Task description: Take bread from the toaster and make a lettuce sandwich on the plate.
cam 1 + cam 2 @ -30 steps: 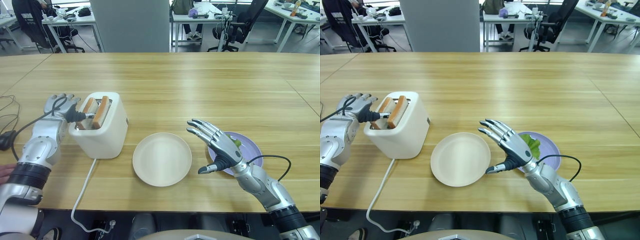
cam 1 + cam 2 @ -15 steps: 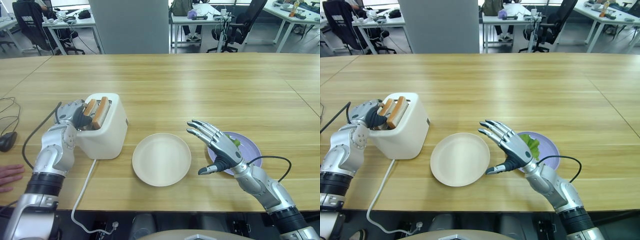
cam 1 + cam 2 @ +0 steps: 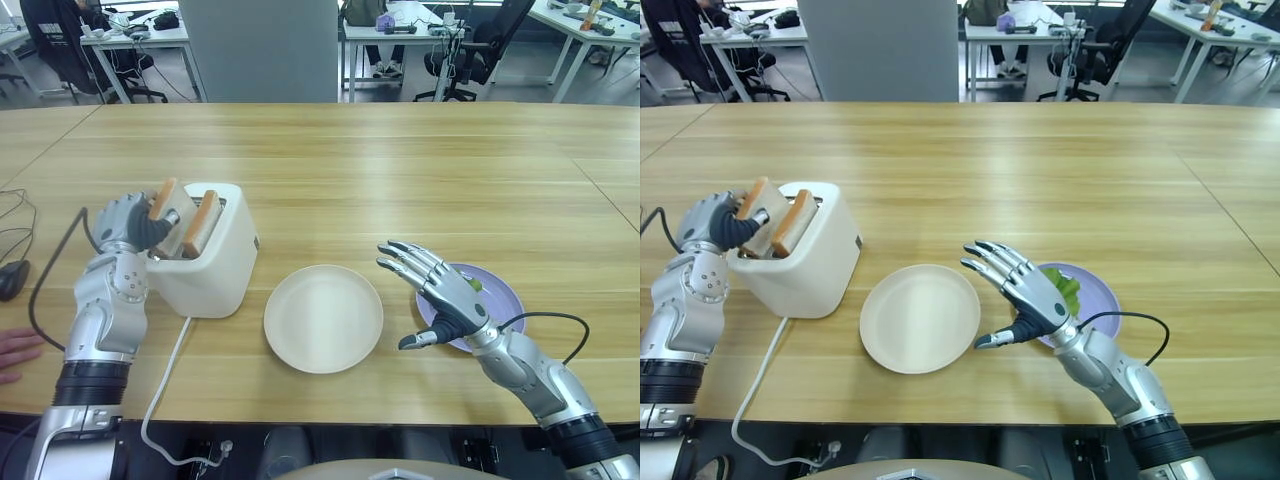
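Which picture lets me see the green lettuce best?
The right eye view. There the lettuce lies in plain sight on the purple plate, just beside the right hand. In the left eye view the right hand covers nearly all of it, leaving only a small green bit at the hand's edge.

Narrow gap — toaster (image 3: 205, 272) beside plate (image 3: 323, 318)

Bright, even indoor light, soft shadow under plate (image 3: 323, 318), mild sheen on table (image 3: 400, 170)
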Controlling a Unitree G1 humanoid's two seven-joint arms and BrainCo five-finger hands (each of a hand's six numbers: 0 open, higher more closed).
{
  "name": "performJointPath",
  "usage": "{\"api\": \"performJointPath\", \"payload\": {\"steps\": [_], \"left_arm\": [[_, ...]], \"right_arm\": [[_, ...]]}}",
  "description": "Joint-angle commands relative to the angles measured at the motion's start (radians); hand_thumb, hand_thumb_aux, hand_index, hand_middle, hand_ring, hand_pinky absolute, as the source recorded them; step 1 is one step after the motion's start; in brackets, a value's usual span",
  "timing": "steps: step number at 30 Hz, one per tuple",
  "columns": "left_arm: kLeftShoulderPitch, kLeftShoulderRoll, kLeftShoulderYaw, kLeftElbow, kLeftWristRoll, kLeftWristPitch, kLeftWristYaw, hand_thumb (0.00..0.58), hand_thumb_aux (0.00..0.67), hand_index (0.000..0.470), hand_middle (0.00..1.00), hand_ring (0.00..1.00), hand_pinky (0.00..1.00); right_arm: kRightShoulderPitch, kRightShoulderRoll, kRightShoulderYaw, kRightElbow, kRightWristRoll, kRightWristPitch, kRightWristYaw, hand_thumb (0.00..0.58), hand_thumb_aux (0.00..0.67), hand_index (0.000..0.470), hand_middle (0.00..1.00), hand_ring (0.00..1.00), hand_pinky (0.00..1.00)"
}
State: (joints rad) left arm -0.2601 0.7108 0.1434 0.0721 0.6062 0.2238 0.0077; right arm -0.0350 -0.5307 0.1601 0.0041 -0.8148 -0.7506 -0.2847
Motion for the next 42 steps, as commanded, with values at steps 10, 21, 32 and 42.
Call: {"api": "performJointPath", "payload": {"steps": [10, 21, 32, 42], "left_arm": [[-0.021, -0.066, 0.019, -0.419, -0.161, -0.015, -0.110, 0.580, 0.670, 0.460, 1.00, 1.00, 1.00], [-0.032, -0.176, -0.234, -0.464, -0.273, 0.074, -0.399, 0.580, 0.670, 0.460, 1.00, 1.00, 1.00], [0.002, -0.176, -0.460, -0.191, -0.200, -0.012, -0.482, 0.580, 0.670, 0.460, 1.00, 1.00, 1.00], [0.002, -0.179, -0.585, 0.015, -0.139, -0.145, -0.517, 0.498, 0.418, 0.287, 1.00, 1.00, 1.00]], "right_arm": [[-0.003, -0.237, -0.069, 0.318, -0.063, 0.282, 0.114, 0.000, 0.000, 0.000, 0.00, 0.00, 0.00], [-0.054, -0.269, 0.058, 0.443, -0.081, 0.337, 0.207, 0.000, 0.000, 0.000, 0.00, 0.00, 0.00], [-0.087, -0.278, 0.144, 0.453, -0.106, 0.360, 0.213, 0.578, 0.628, 0.431, 0.00, 0.00, 0.00], [-0.098, -0.286, 0.153, 0.443, -0.089, 0.365, 0.179, 0.580, 0.670, 0.460, 0.00, 0.00, 0.00]]}}
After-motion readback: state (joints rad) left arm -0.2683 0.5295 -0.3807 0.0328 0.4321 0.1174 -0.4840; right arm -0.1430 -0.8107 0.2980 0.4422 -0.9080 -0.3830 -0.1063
